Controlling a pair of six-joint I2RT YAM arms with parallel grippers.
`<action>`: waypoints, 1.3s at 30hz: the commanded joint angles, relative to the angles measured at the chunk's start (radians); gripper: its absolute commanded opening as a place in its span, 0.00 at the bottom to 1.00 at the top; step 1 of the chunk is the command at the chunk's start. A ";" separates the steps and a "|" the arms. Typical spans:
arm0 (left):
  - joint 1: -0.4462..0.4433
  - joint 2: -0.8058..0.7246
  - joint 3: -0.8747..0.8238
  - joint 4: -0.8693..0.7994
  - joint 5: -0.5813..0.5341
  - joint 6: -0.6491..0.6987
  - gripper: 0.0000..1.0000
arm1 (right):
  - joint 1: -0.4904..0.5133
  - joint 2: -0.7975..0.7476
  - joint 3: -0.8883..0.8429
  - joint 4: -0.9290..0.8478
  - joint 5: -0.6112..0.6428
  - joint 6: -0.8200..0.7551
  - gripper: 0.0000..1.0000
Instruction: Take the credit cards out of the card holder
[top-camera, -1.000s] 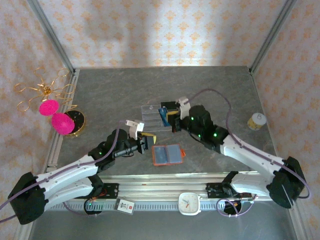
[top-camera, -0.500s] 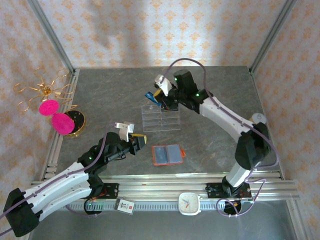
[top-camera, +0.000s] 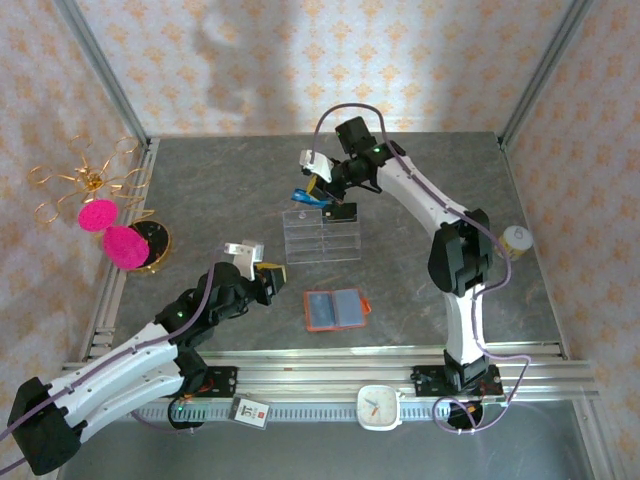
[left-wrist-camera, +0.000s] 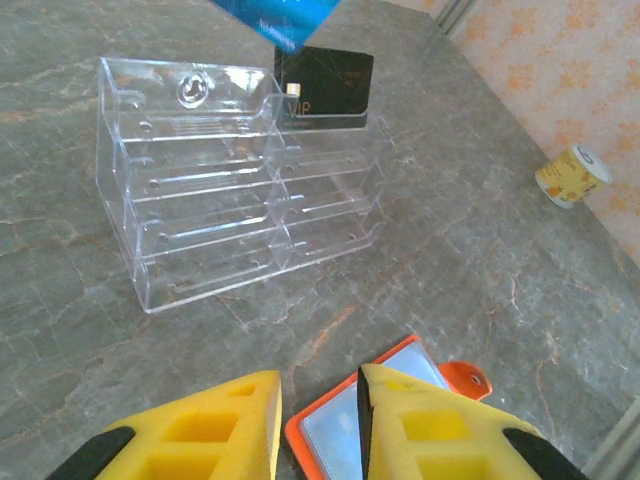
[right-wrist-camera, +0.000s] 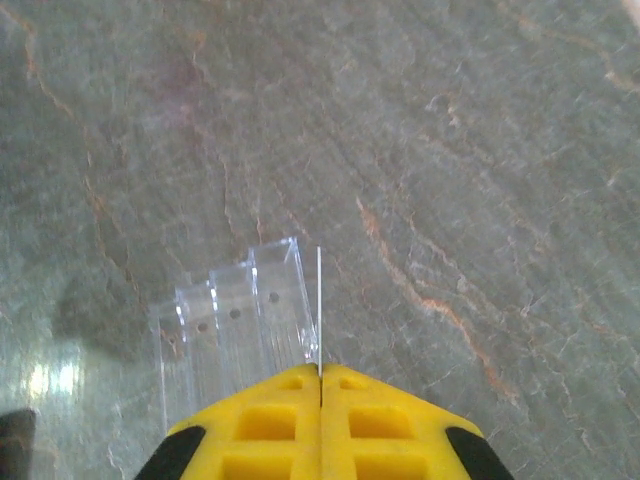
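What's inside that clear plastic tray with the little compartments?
In the clear tray, a black card stands in the back right compartment; the other compartments look empty. The blue card hangs outside it, pinched by the right gripper. The see-through walls hide nothing.

A robot test booth dressed up like a room at home

I run a left arm (top-camera: 130, 355) and a right arm (top-camera: 420, 200) bolted to a metal rail (top-camera: 320, 365) at the near edge of a grey stone-look table (top-camera: 220, 190). Metal posts (top-camera: 100, 70) hold flowery wallpaper walls (top-camera: 420, 70), so it is a built box. Small home things sit around: a gold wire ornament (top-camera: 85, 185) with pink balls (top-camera: 98, 214), a white clock (top-camera: 379, 407) and a clear plastic tray (top-camera: 320, 240).
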 joint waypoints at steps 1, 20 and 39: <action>0.012 0.008 0.045 -0.033 -0.046 0.031 0.27 | 0.001 0.039 0.067 -0.107 -0.035 -0.090 0.00; 0.030 0.040 0.037 -0.019 -0.046 0.030 0.27 | 0.019 0.175 0.203 -0.198 -0.054 -0.134 0.00; 0.036 0.027 0.003 0.047 -0.005 -0.004 0.28 | 0.076 0.095 0.152 0.070 -0.008 0.117 0.37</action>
